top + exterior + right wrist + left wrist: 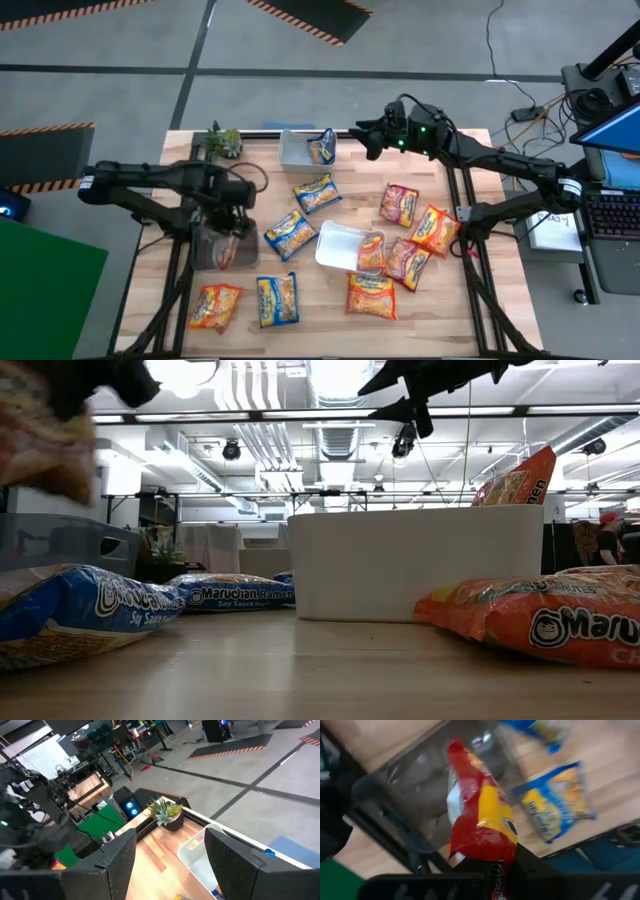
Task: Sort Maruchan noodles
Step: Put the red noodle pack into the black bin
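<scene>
a red packet (482,815) is clamped in the left gripper (228,237), above the dark tray (217,250) near the left edge of the bench (310,300).
other maruchan noodles (290,233) lie spread over the bench, one in the white tray (335,245). the right gripper (366,135) hangs with fingers apart over the far edge, beside the clear tray (298,150).
</scene>
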{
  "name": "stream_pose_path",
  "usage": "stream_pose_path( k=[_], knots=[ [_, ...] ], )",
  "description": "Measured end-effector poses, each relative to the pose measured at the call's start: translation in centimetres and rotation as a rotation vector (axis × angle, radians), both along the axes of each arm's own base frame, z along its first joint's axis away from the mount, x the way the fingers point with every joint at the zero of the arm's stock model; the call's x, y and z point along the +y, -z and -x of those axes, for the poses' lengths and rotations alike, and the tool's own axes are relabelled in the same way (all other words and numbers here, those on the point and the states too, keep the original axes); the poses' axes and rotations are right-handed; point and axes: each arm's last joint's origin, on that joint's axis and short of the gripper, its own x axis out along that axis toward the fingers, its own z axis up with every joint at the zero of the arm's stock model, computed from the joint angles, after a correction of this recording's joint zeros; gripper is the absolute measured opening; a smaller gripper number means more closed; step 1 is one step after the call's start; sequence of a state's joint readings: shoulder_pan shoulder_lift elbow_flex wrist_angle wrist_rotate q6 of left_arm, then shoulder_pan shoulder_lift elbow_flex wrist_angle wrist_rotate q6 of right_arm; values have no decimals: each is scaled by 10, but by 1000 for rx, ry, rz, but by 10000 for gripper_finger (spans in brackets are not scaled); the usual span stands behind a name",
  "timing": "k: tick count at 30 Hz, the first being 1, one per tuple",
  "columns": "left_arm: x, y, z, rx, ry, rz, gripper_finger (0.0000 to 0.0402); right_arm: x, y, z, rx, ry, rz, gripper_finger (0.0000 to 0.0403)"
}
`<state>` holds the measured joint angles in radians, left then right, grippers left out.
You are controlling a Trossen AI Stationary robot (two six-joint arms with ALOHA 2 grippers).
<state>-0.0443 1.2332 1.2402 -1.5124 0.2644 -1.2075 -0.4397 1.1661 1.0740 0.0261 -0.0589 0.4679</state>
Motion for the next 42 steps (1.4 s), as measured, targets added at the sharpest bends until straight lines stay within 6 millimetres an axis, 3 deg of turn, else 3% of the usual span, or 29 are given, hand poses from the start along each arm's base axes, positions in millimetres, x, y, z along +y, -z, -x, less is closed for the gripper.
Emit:
stream_pose_path(
  k=[10,15,36,42],
  knots=[
    [0,58,24,72,-58,40,1,-1,5,-3,23,0,-11,224],
    [0,70,34,113,-79,38,1,-2,6,-3,34,1,-16,224],
    [4,23,54,-90,-212,-32,1,-2,6,-3,27,12,-29,224],
    [9,11,61,-169,-282,-141,1,-2,6,-3,22,14,-42,224]
  ],
)
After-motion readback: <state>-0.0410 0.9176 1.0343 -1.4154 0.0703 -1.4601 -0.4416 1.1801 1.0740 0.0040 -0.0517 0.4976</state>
